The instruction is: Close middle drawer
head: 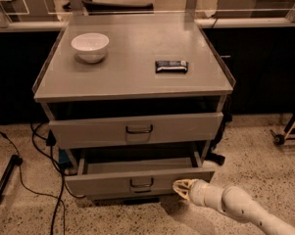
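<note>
Our pincer at the middle drawer
It sits against the pulled-out front, right of the handle; it is closed.

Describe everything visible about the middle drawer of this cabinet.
The middle drawer is grey, metal-looking: a shallow tray with a low flat front panel and a small U-shaped handle at its centre. It stands partly pulled out, level, beneath the upper drawer; the visible inside shows nothing. The gripper sits at the panel's right end, apparently touching it.
</note>
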### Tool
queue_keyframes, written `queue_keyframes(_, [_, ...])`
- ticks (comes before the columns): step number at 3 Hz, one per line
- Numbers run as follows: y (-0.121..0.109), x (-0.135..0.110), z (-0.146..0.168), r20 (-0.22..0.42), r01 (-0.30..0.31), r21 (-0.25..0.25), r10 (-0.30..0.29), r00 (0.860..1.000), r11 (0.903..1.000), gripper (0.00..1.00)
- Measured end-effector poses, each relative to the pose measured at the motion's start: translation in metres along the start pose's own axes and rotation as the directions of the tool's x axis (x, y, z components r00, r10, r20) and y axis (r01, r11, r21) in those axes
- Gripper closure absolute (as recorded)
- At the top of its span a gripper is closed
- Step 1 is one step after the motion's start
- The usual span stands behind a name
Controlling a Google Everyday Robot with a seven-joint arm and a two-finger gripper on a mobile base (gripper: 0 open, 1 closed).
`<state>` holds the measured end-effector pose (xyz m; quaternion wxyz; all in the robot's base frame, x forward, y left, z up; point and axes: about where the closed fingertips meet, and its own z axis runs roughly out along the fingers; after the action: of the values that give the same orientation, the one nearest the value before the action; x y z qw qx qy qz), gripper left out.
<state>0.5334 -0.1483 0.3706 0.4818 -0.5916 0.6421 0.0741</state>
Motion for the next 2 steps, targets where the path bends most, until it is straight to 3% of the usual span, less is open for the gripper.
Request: queue_keyframes(2, [-0.039, 0.002, 0.031, -0.078, 0.042, 0.013, -0.041, 0.996, 0.999, 1.0])
